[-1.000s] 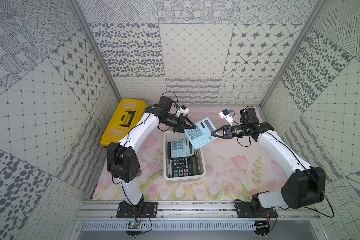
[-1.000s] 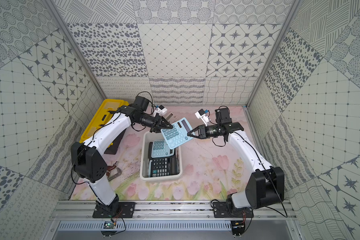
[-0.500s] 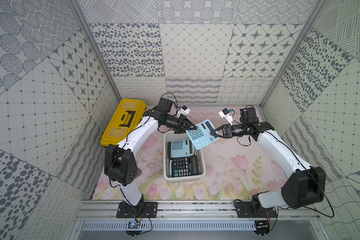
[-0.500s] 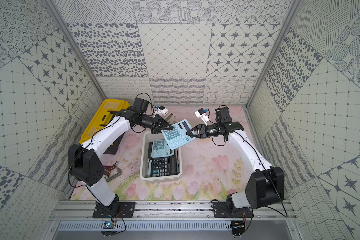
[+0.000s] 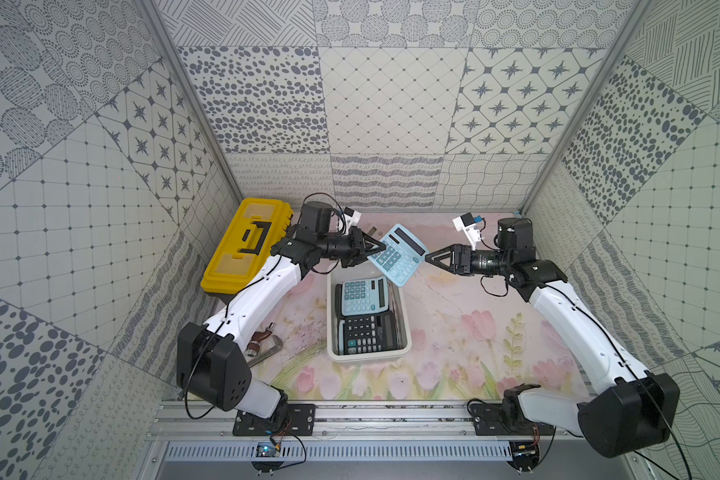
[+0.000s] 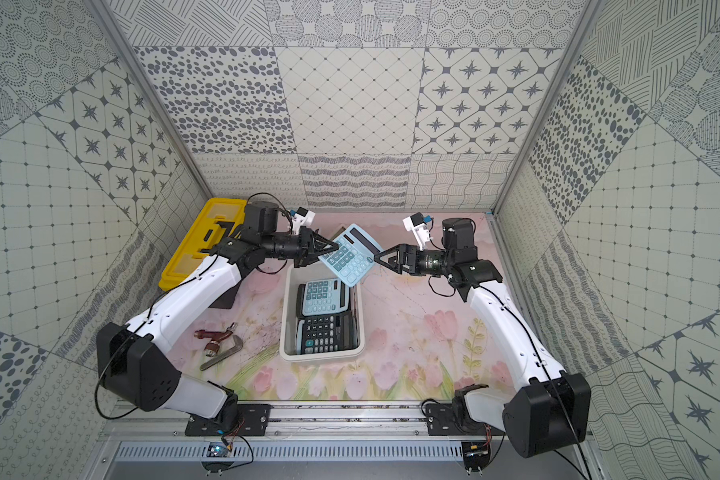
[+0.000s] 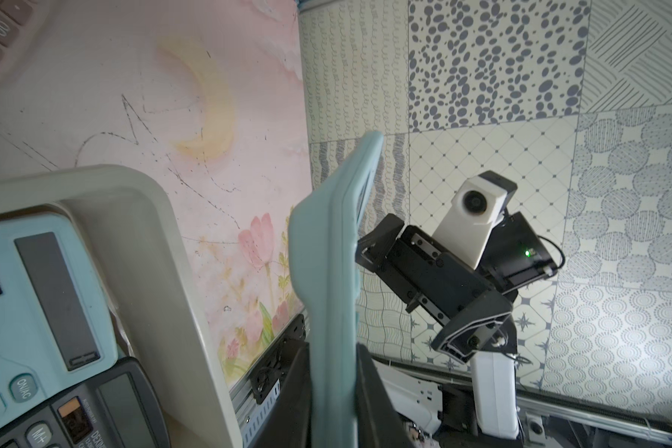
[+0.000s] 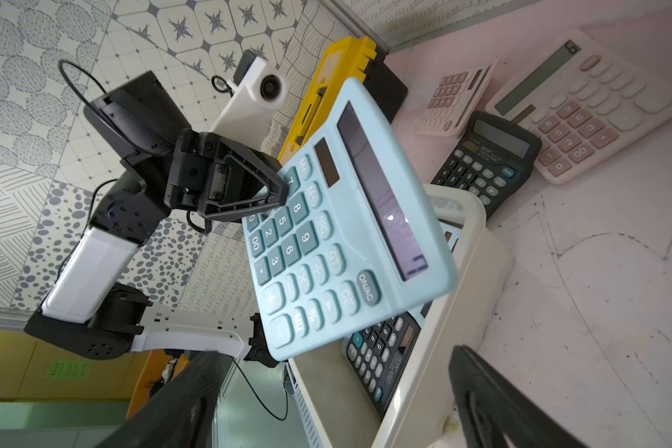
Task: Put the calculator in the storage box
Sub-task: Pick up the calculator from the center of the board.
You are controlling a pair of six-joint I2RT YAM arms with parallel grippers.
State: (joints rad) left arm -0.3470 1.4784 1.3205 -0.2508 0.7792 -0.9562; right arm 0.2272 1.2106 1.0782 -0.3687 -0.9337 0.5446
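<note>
**Inspector:** Condition of the storage box?

**Assistant:** White, open-topped, standing on the floral surface at the centre of the frame in both top views. Two items show inside, keys up. A pale blue unit fills the upper end and a black unit fills the lower end, their edges overlapping. I cannot tell whether anything lies beneath them.

**Inspector:** Location of the calculator?

**Assistant:** Not in the box. It is held in the air, tilted, keys up, just above the frame's centre. In both top views its lower corner overlaps the box's upper right corner.

**Inspector:** End effectors?

**Assistant:** The left end effector is clenched on the calculator's left edge. The left wrist view shows the body edge-on between the fingers. The right end effector is released. The right wrist view shows its fingers spread wide, gripping nothing. It sits close beside the calculator's right edge.

**Inspector:** Other containers?

**Assistant:** One yellow-lidded toolbox at the left, lid down, contents hidden.

**Inspector:** Loose items?

**Assistant:** The right wrist view shows three outside the box, in the upper right of the frame: a large pink calculator, a small pink calculator and a loose black calculator. A red-handled clamp lies at the lower left of a top view.
</note>
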